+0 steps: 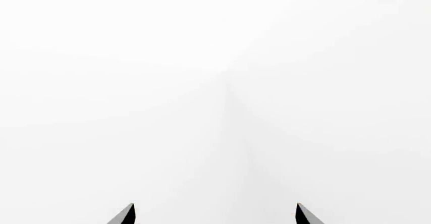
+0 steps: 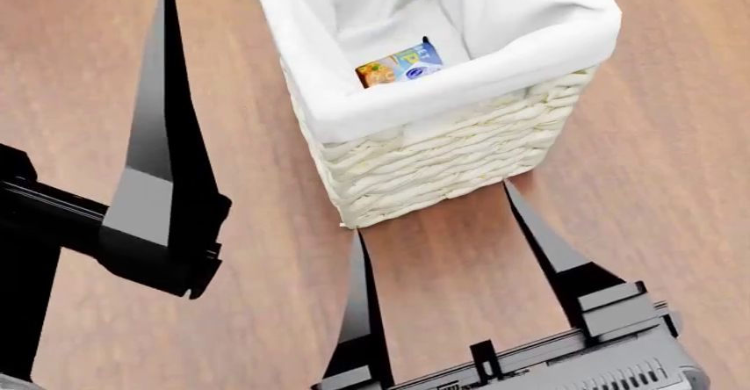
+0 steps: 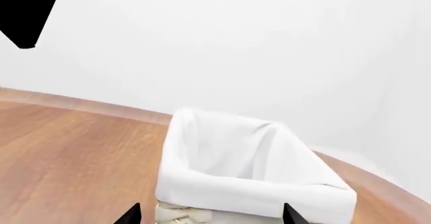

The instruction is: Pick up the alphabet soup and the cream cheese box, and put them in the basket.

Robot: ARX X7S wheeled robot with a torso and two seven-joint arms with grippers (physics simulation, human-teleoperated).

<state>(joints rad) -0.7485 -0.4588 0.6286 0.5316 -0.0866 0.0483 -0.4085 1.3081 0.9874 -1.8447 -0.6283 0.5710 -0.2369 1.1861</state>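
Where lettering blurs, blue-and-orange alphabet soup (image 2: pixel 401 64) label inside basket (image 2: pixel 457 148).

The soup (image 2: pixel 400 64) lies on its side inside the basket (image 2: pixel 451 157). The right gripper (image 2: pixel 436 221), fingers spread, sits just beside the basket's near wall.

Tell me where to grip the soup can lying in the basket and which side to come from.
Come straight down through the open top of the basket; its tall lined walls block every side. The alphabet soup appears to lie on its side at the bottom, so close the fingers across its round body, not its ends. Only part of it shows, so this is tentative.
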